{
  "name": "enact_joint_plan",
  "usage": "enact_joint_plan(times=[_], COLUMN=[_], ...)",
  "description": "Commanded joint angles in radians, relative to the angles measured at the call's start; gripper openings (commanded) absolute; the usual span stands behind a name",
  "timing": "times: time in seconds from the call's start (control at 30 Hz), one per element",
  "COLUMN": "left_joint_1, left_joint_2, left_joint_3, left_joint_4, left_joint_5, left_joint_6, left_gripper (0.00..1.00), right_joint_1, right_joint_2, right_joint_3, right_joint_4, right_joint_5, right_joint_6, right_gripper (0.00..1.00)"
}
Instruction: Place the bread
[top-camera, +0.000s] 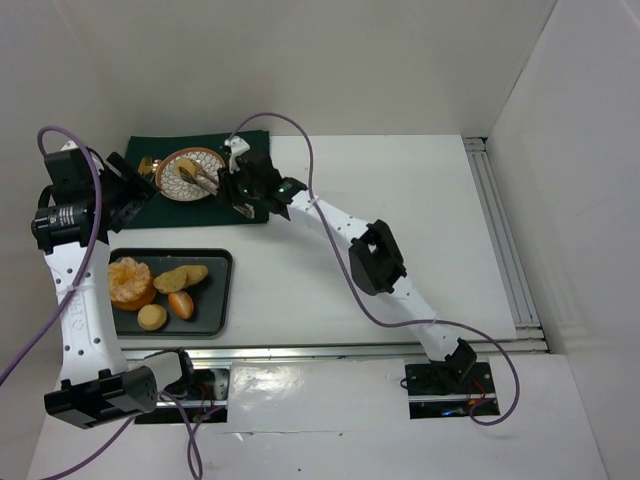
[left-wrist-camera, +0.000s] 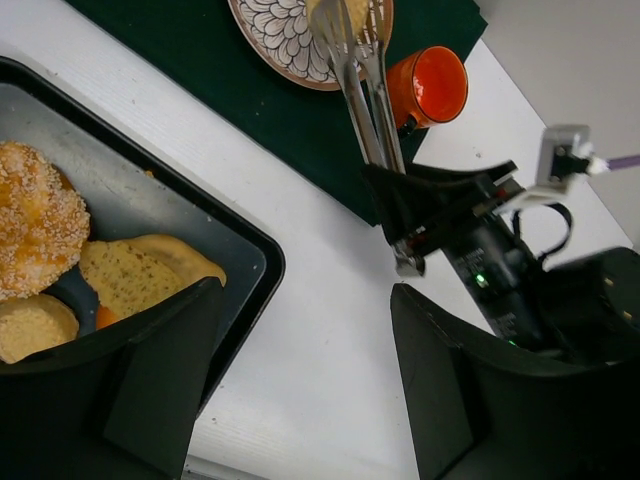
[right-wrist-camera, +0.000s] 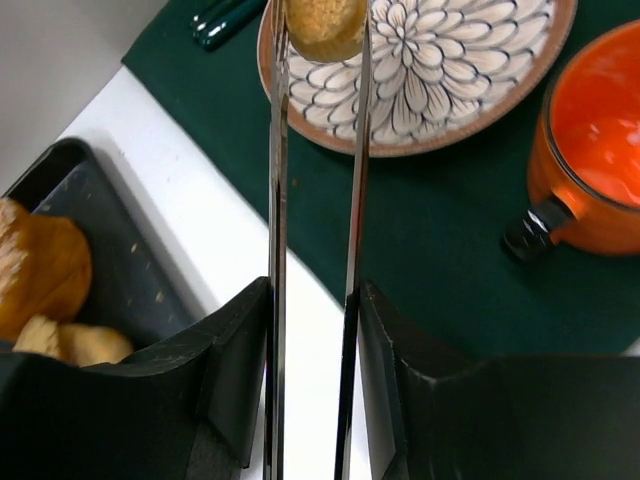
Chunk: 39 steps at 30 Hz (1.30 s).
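Observation:
My right gripper (right-wrist-camera: 313, 300) is shut on metal tongs (right-wrist-camera: 278, 200). The tongs pinch a small tan bread roll (right-wrist-camera: 322, 25) over the flower-patterned plate (right-wrist-camera: 450, 70); I cannot tell whether the roll touches the plate. From above, the right gripper (top-camera: 243, 190) sits at the plate's (top-camera: 190, 175) right side. More bread lies on the dark tray (top-camera: 215, 290): a big sesame bun (top-camera: 131, 282), an oval roll (top-camera: 181, 277), a round bun (top-camera: 152, 317) and a reddish roll (top-camera: 181, 304). My left gripper (left-wrist-camera: 305, 330) is open and empty above the table, past the tray's far edge.
The plate and an orange cup (right-wrist-camera: 595, 150) stand on a dark green mat (right-wrist-camera: 430, 240). Cutlery handles (right-wrist-camera: 220, 15) lie left of the plate. The cup also shows in the left wrist view (left-wrist-camera: 430, 85). White walls close in the table.

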<state>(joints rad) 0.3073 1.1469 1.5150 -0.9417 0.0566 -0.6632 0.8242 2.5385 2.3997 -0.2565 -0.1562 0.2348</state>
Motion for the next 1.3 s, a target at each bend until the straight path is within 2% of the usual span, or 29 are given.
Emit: enact_joint_plan(times=[0.0, 0.07, 0.2, 0.33, 0.6, 0.7, 0.77, 0.87, 0.9, 1.0, 1.03, 1.13, 1.27], left_joint_1=[0.006, 0.006, 0.006, 0.006, 0.006, 0.006, 0.006, 0.006, 0.006, 0.006, 0.006, 0.006, 0.006], left_joint_2=[-0.022, -0.022, -0.032, -0.032, -0.061, -0.07, -0.07, -0.061, -0.061, -0.061, -0.061, -0.072, -0.072], left_joint_3=[-0.007, -0.007, -0.007, 0.004, -0.045, -0.055, -0.029, -0.004, -0.004, -0.004, -0.004, -0.004, 0.005], left_joint_4=[0.024, 0.015, 0.006, -0.003, 0.007, 0.007, 0.007, -0.002, -0.002, -0.012, -0.012, -0.012, -0.032], left_joint_5=[0.019, 0.008, -0.026, -0.035, -0.014, -0.026, -0.047, -0.023, -0.023, -0.011, -0.011, -0.035, -0.055], left_joint_6=[-0.019, -0.01, 0.002, 0.002, 0.002, 0.002, 0.002, 0.011, 0.011, 0.011, 0.011, 0.011, 0.011], left_gripper=[0.81, 0.81, 0.81, 0.81, 0.81, 0.81, 0.81, 0.81, 0.81, 0.81, 0.81, 0.81, 0.81], right_joint_1=[0.004, 0.004, -0.007, -0.016, -0.016, -0.016, -0.005, 0.018, 0.018, 0.018, 0.027, 0.062, 0.136], right_joint_2=[0.097, 0.155, 0.146, 0.146, 0.04, -0.054, -0.125, -0.311, -0.425, -0.582, -0.662, -0.768, -0.826], right_joint_3=[0.131, 0.202, 0.138, 0.162, 0.121, 0.049, -0.023, -0.245, -0.41, -0.696, -0.744, -0.891, -1.005], right_joint_4=[0.224, 0.224, 0.29, 0.29, 0.257, 0.209, 0.15, 0.099, 0.12, 0.154, 0.14, 0.067, 0.011], right_joint_5=[-0.029, -0.01, 0.0, -0.023, -0.045, -0.083, -0.138, -0.138, -0.155, -0.228, -0.241, -0.267, -0.267], right_joint_6=[0.005, 0.005, 0.014, 0.014, 0.005, 0.005, -0.011, -0.06, -0.051, -0.051, -0.06, -0.06, -0.016], right_gripper=[0.44, 0.44, 0.53, 0.61, 0.62, 0.57, 0.57, 0.57, 0.57, 0.57, 0.57, 0.57, 0.57])
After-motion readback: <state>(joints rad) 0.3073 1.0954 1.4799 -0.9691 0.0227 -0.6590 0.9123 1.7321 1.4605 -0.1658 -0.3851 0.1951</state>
